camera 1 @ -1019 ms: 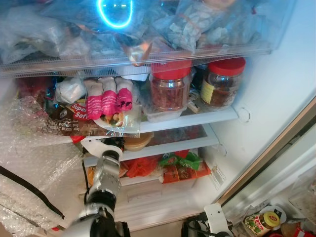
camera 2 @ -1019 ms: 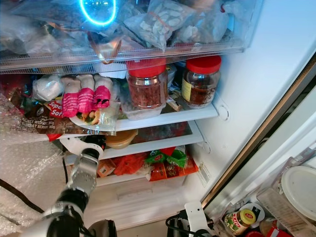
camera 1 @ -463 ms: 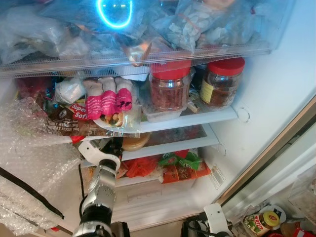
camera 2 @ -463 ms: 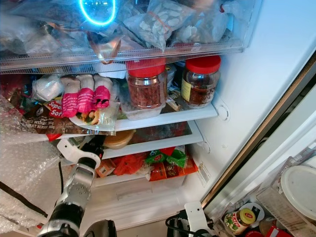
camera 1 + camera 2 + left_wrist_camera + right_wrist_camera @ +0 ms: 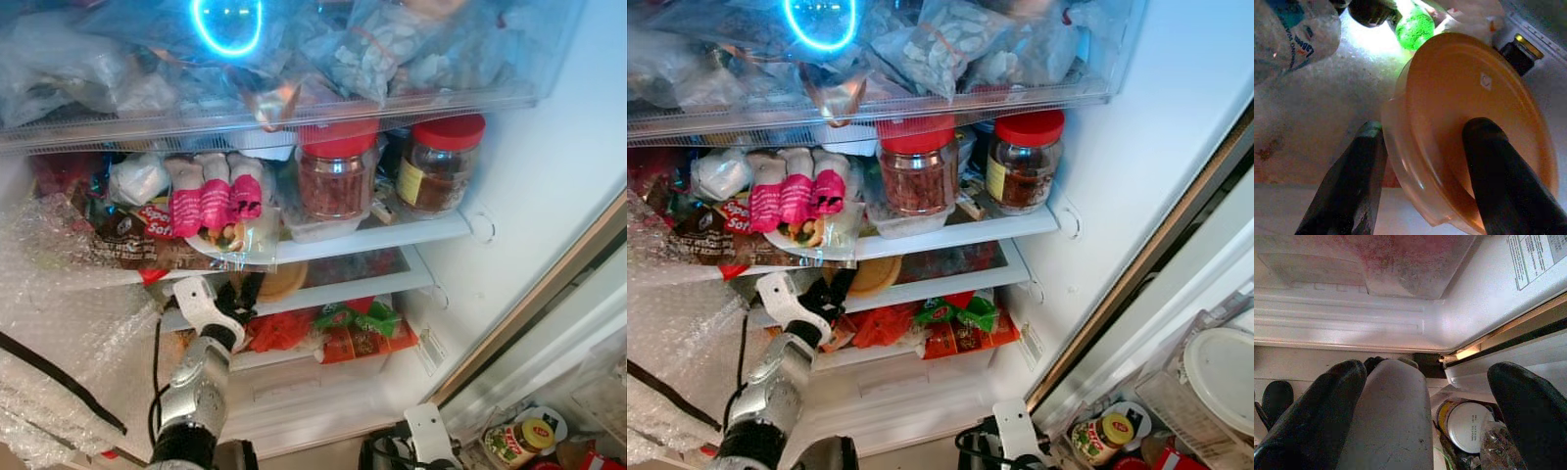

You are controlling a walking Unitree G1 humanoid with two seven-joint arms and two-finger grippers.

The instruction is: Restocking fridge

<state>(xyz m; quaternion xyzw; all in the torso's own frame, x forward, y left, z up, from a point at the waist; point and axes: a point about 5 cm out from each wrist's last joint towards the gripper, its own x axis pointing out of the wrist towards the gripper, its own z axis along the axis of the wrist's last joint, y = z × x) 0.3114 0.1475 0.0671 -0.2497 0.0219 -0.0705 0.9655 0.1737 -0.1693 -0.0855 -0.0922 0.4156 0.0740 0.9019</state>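
Two black fingers of our left claw (image 5: 1420, 161) pinch the rim of an orange lidded tub (image 5: 1474, 122), tilted at the middle shelf's (image 5: 343, 289) left front edge, presumably to slide it inside.

"Supe… Sof…" on bread bag (image 5: 155, 217)

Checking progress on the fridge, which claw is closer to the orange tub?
Left. The left claw grips the orange tub on the middle shelf; the right claw hangs low near the fridge's base.
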